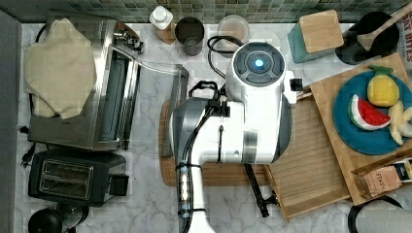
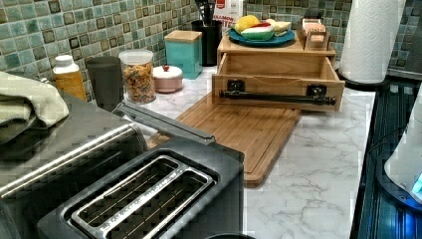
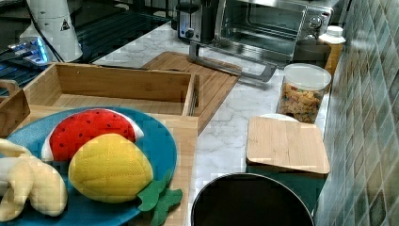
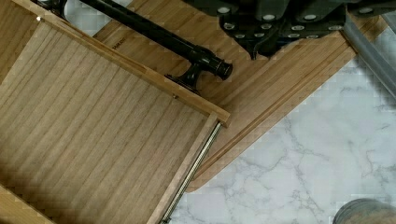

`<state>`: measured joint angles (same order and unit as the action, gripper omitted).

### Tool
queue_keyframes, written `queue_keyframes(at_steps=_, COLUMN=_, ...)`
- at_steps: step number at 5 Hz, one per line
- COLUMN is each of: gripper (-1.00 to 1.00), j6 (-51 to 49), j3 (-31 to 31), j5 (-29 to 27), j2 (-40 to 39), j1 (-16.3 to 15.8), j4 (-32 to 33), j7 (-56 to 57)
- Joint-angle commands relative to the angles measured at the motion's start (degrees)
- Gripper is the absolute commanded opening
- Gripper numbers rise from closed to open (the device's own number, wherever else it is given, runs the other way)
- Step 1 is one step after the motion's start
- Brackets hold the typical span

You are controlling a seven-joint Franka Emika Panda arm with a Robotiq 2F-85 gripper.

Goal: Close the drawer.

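Observation:
The drawer (image 1: 311, 160) stands pulled out from under the wooden slab, its ribbed bottom (image 4: 93, 135) bare. Its black bar handle (image 1: 255, 189) runs along the front edge, seen also in the left view as handle (image 2: 276, 97) and in the wrist view as handle (image 4: 154, 32). The drawer (image 3: 117, 89) holds nothing. My white arm (image 1: 252, 97) hovers over the drawer's front part and the cutting board, hiding the gripper in the top view. In the wrist view the dark gripper (image 4: 261, 28) hangs above the cutting board (image 4: 280, 79), just beyond the handle's end, apart from it.
The bamboo cutting board (image 2: 239, 129) lies in front of the drawer. A toaster oven (image 1: 97, 92) with its door (image 3: 230, 66) folded down and a black toaster (image 1: 73, 177) stand at the top view's left. Jars (image 2: 137, 74), a teal canister (image 2: 185, 50) and a fruit plate (image 1: 369, 111) line the back.

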<state>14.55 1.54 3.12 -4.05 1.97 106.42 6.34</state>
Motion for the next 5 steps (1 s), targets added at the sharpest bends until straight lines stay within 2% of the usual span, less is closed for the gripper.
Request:
queue_keyframes(at_steps=1, gripper=-1.0, j6=0.0, j3=0.16, j5=0.35, j2=0.0, j1=0.07, j4=0.03, j7=0.02)
queue_keyframes(at_steps=2, gripper=-1.0, j6=3.75, j3=-0.33, j5=0.35, j2=2.38, j1=-0.16, j4=5.96, j7=3.23)
queue_keyframes(at_steps=3, gripper=-1.0, j6=4.76, j3=-1.65, j5=-1.93, j2=5.89, j1=-1.0, j4=11.2, j7=5.13)
queue_keyframes(at_steps=4, gripper=-1.0, j6=4.77, j3=-2.16, j5=-6.27, j2=6.96, j1=-1.3, j4=13.59, j7=15.57)
queue_keyframes(at_steps=5, gripper=-1.0, j6=6.84, j3=-2.39, j5=-8.69, j2=9.84, j1=-1.67, j4=18.6, j7=26.85)
